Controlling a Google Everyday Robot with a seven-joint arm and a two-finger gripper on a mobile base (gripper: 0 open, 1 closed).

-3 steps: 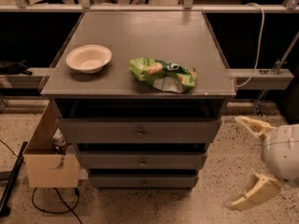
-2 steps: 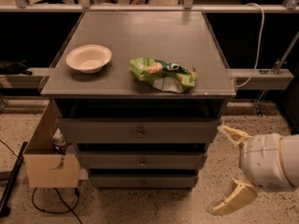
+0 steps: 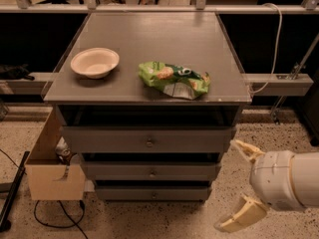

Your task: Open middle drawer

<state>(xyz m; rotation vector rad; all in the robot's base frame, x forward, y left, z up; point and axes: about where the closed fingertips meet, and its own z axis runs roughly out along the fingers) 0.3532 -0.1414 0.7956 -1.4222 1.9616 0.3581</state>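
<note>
The grey cabinet (image 3: 149, 96) has three shut drawers stacked under its top. The middle drawer (image 3: 119, 172) is a shallow grey front with a small round metal knob (image 3: 152, 173). It sits between the taller top drawer (image 3: 109, 139) and the smallest bottom drawer (image 3: 129, 193). My gripper (image 3: 239, 185) is open at the lower right, beside the cabinet's right front corner and level with the middle and bottom drawers. Its cream fingers (image 3: 246, 151) are spread wide, hold nothing, and stand apart from the knob.
A white bowl (image 3: 94, 62) and a green snack bag (image 3: 174, 78) lie on the cabinet top. An open cardboard box (image 3: 52, 171) stands against the cabinet's left side. A black cable (image 3: 50, 215) runs over the speckled floor. A metal rail (image 3: 279, 83) crosses behind.
My gripper has moved left toward the cabinet's right side, still open. The drawers, bowl and bag have not moved.
</note>
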